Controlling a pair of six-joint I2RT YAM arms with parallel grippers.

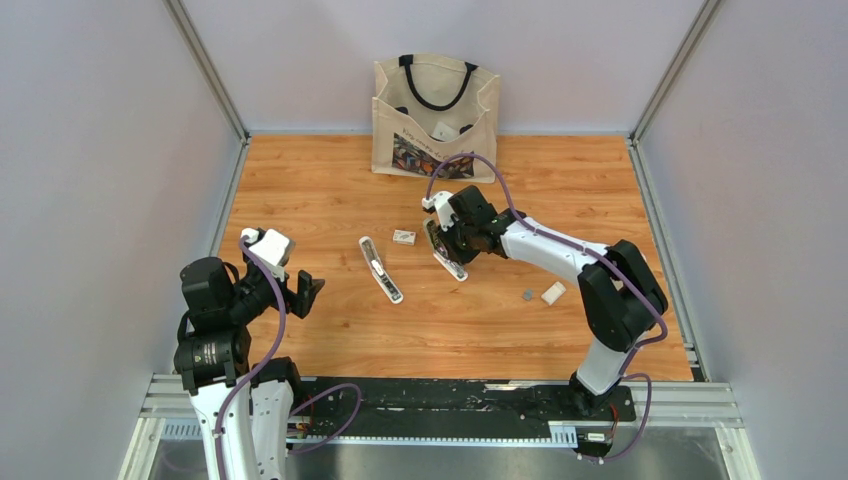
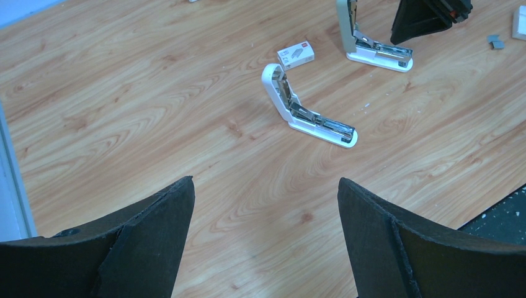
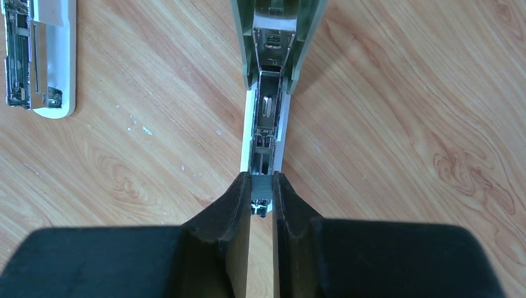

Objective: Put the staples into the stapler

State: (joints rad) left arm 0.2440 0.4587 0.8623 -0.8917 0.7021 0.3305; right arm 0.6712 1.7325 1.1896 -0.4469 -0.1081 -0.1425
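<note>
My right gripper [image 3: 262, 186] is shut on a tiny grey strip of staples [image 3: 262, 184]. It holds the strip at the near end of the open metal channel of a grey-green stapler [image 3: 265, 118], whose lid [image 3: 279, 31] is swung up. In the top view this gripper [image 1: 450, 247] is over that stapler [image 1: 446, 258] at mid table. A second, white stapler [image 1: 381, 270] lies open to its left and also shows in the left wrist view [image 2: 304, 110]. My left gripper [image 1: 303, 294] is open and empty above bare table, well left of both staplers [image 2: 265, 186].
A small staple box [image 1: 403, 237] lies between the staplers. A loose grey staple strip [image 1: 527, 295] and a small white block [image 1: 553, 293] lie right of the right gripper. A canvas tote bag [image 1: 434, 120] stands at the back wall. Walls enclose the table's left, right and back.
</note>
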